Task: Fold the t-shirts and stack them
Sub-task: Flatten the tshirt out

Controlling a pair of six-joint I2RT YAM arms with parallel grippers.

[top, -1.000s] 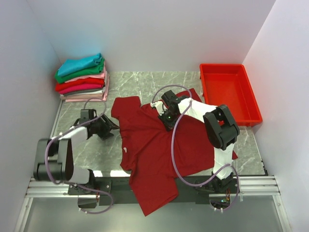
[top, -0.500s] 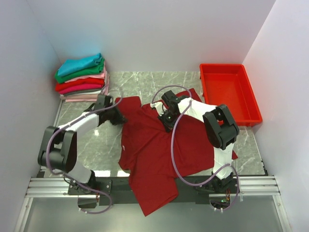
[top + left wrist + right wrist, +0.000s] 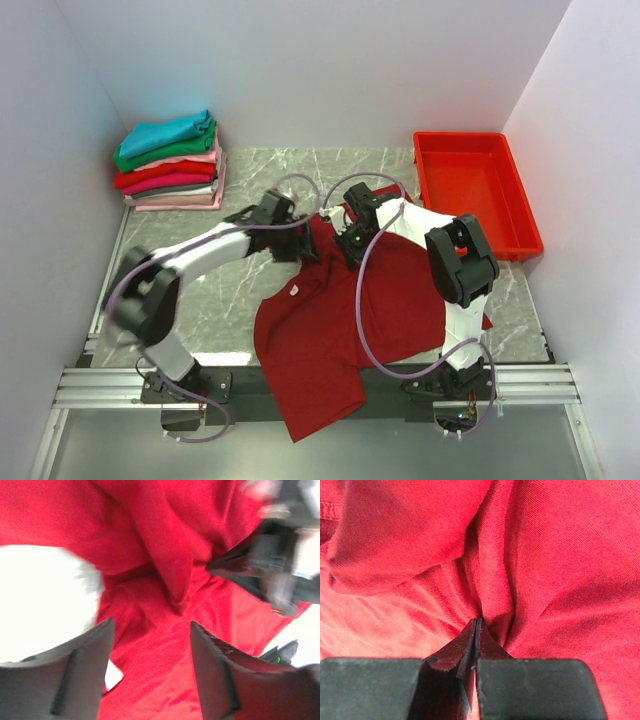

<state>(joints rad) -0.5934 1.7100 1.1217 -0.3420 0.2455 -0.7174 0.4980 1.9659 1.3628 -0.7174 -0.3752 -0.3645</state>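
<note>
On the marble table, the right gripper has its fingers pressed together on a pinch of the shirt, and the left gripper, fingers spread, hovers just to its left with a raised fold straight ahead. Both are at the shirt's far end; its length runs to the near edge and hangs over, well apart from the stack in the far-left corner.

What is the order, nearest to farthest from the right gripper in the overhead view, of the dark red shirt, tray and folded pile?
1. dark red shirt, pinched in the right gripper.
2. tray, back right.
3. folded pile, back left.
</note>
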